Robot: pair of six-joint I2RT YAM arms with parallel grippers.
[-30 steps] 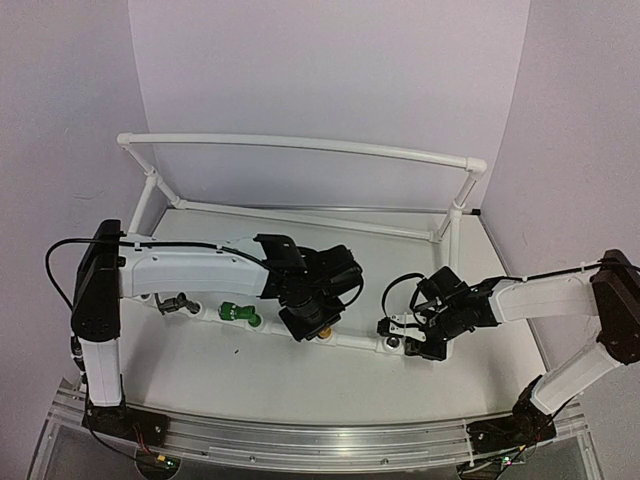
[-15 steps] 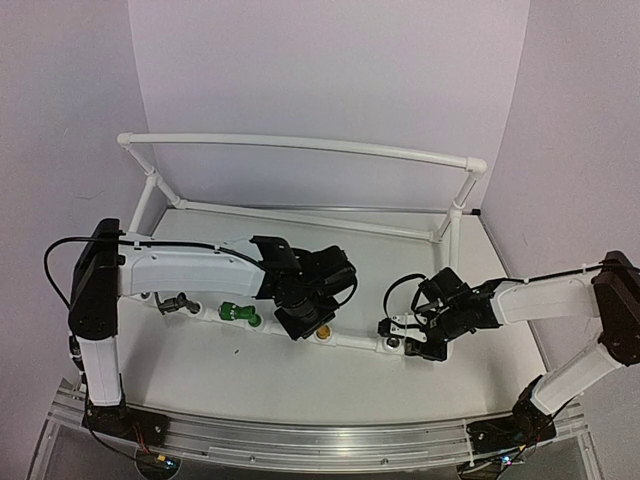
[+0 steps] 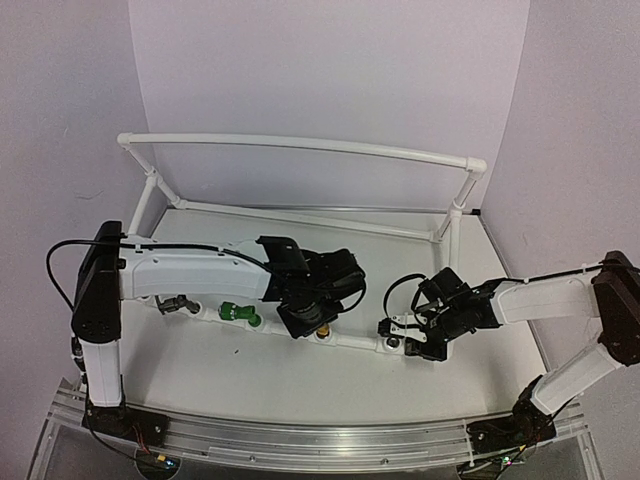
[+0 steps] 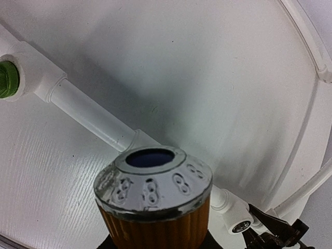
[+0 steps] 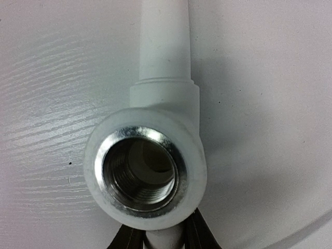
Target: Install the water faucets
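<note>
The brass-gold faucet stands in a socket of the white pipe frame. In the left wrist view its ribbed gold body and chrome cap fill the bottom centre. My left gripper is over it and shut on it; its fingers are hidden. The green faucet and the dark grey faucet sit in sockets further left. The green one shows at the left edge of the left wrist view. My right gripper is shut on the pipe just behind the threaded end socket, with black fingers on either side.
The frame's tall back rail and side posts stand behind the work area. The near pipe run crosses the white tabletop. The table's metal front edge lies near the arm bases.
My left wrist has turned over the brass faucet and shifted slightly, staying on it. The right arm and the pipe have not moved.
</note>
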